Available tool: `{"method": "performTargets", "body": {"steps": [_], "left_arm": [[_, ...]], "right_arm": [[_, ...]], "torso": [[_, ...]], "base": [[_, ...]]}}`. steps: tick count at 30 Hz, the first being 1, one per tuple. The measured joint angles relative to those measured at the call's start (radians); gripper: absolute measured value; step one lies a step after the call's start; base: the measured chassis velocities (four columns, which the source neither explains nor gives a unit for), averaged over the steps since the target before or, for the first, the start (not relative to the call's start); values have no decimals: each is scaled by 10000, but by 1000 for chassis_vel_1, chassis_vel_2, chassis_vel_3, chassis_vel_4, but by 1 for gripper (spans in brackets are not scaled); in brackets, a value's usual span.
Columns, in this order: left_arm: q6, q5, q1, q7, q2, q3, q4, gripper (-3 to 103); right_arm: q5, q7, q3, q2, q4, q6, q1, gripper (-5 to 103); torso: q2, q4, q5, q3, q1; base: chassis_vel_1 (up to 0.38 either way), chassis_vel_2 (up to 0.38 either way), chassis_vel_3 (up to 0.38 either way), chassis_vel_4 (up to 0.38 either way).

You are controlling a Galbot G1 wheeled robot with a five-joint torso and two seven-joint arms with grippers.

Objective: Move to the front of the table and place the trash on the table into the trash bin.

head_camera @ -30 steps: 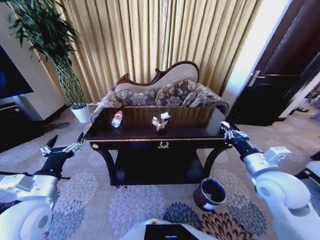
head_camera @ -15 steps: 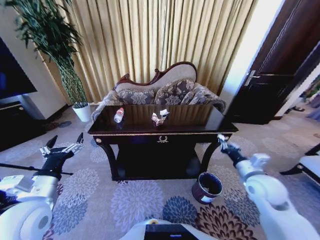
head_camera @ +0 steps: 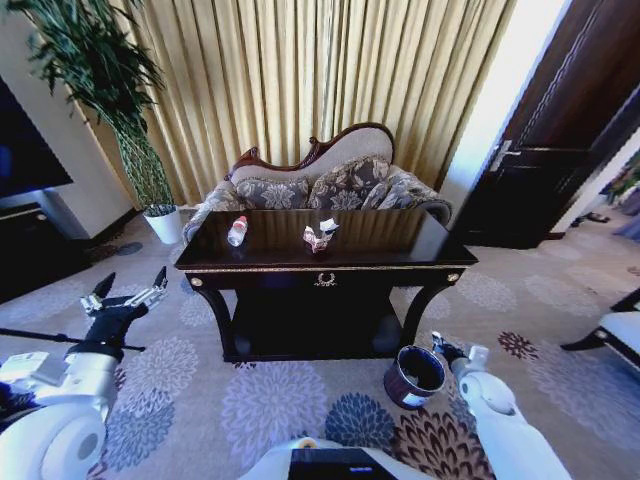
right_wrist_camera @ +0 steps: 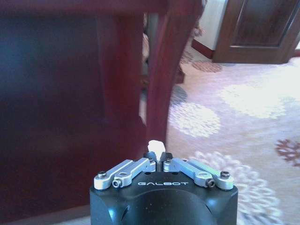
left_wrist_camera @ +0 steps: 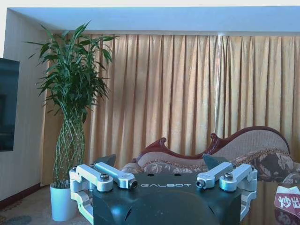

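Where the glossy dark table (head_camera: 400,235) stands on curved legs, a clear red-capped bottle (head_camera: 237,231) and a crumpled wrapper (head_camera: 320,236) lie on top. The round dark bin (head_camera: 414,375) sits on the carpet, near right. The right gripper (head_camera: 437,344), just beside its rim, pinches what seems a small white scrap (right_wrist_camera: 155,144). The left gripper (head_camera: 127,297) hovers near left, jaws wide.
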Motion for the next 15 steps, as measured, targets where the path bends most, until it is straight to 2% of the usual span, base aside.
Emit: {"method": "performTargets", "body": {"steps": [6,15], "left_arm": [[-28,2,6,3,78,-16,-1,100],[-34,9,0,46,71,32,-1,100]], "right_arm": [[-635,294,-561,-26,-2196,373,1369,3],[-1370,502,-897,192,-3485,406,2507,3]], "torso": [[1,1,-3,-1,-1],[0,2,-4,0,-1]], "base": [[0,0,0,0],[0,0,0,0]]}}
